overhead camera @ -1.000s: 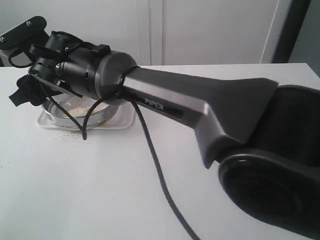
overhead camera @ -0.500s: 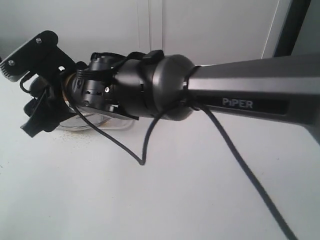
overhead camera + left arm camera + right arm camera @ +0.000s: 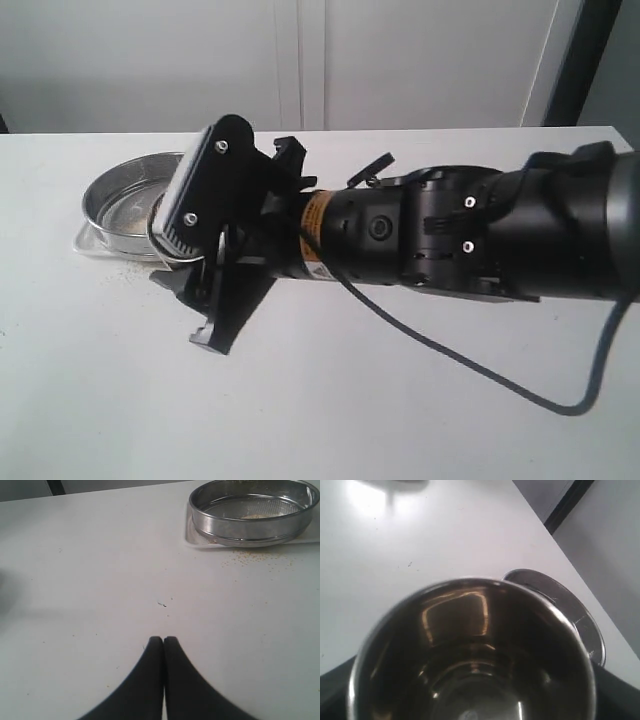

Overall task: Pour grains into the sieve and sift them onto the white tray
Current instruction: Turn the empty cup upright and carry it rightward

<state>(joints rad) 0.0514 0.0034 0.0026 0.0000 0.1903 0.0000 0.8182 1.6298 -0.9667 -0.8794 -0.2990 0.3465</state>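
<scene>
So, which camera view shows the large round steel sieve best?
The left wrist view: the large round steel sieve shows nearly whole, rim and mesh clear. In the exterior view the right arm hides part of it. The right wrist view is mostly filled by a shiny steel cup.

I note a white table [image 3: 300, 400], flat and matte. A white tray [image 3: 192, 536] lies on it toward the far left. Loose grains [image 3: 255, 559] are scattered on the bare tabletop just beside the tray's near rim. A few dark specks [image 3: 161, 604] lie mid-table.
</scene>
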